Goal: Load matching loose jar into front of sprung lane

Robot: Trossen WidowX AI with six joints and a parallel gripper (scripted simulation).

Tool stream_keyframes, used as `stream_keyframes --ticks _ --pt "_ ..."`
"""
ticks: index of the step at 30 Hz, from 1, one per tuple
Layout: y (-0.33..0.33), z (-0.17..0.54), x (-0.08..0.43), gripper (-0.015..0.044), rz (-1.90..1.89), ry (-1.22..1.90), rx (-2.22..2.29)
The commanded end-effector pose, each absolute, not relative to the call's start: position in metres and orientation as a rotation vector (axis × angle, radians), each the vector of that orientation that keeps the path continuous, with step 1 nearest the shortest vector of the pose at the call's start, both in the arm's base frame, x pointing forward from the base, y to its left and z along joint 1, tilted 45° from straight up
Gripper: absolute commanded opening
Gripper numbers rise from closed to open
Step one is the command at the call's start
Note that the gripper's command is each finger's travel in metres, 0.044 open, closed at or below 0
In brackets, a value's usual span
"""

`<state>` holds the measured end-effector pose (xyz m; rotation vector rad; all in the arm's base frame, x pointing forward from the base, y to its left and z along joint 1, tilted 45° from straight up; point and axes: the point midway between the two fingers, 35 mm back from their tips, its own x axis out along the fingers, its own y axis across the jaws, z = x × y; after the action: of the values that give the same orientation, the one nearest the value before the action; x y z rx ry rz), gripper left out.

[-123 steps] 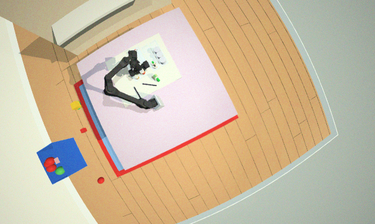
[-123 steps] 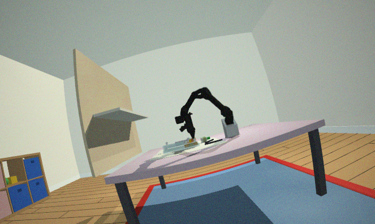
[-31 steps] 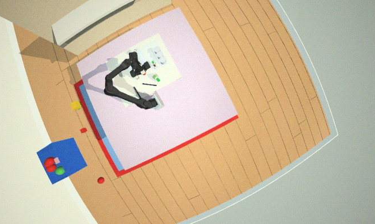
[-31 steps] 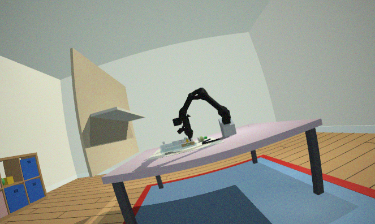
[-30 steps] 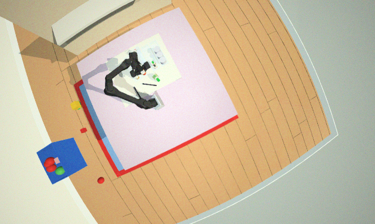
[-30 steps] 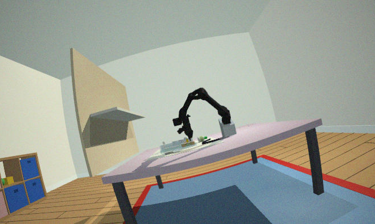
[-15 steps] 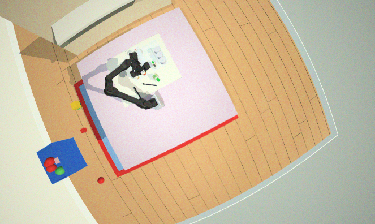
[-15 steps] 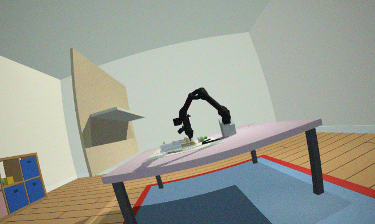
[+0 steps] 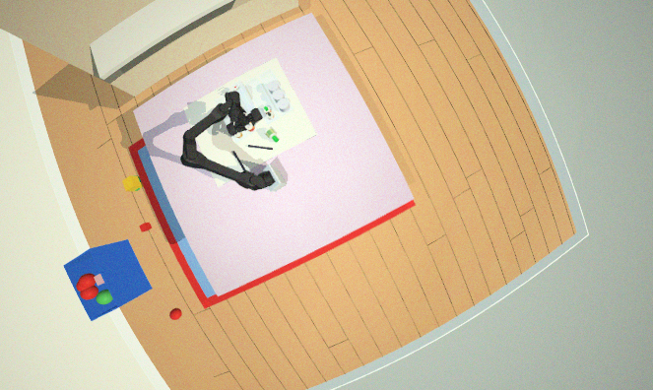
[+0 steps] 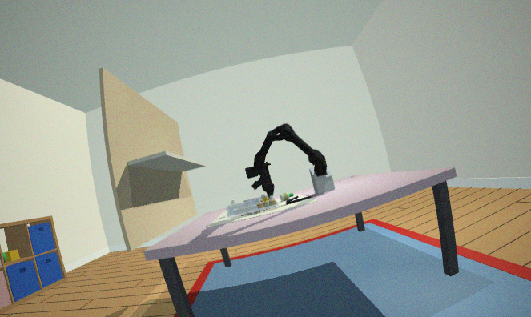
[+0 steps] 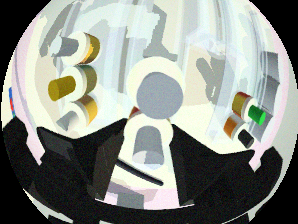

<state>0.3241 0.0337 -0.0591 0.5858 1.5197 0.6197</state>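
Observation:
My gripper is shut on a jar with a grey cap and pale shoulder, upright and low over the white sheet in the wrist view. Directly ahead is another pale-shouldered jar with a broad grey top; the two look close together, but I cannot tell if they touch. A sliver of red label shows between them. The clear rack with its lanes stretches ahead. The pusher plate, the lane floor, the front stop under the held jar and most of both labels are hidden or too faint to tell.
At the left in the wrist view stand several jars, one with an olive cap. At the right are jars with green and black caps. A green-capped jar lies on its side. Two black sticks lie nearer the base.

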Motion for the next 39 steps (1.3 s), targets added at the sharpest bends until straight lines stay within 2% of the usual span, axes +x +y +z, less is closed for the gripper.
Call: stream_keyframes --ticks 1,16,27,39 --pt "0.034 -0.058 0.325 0.0000 0.627 1.506 0.583" --pt "0.034 -0.059 0.322 0.0000 0.627 1.506 0.583" --pt "0.034 -0.059 0.322 0.0289 0.627 1.506 0.583" --pt "0.020 -0.045 0.323 0.0291 0.627 1.506 0.583"
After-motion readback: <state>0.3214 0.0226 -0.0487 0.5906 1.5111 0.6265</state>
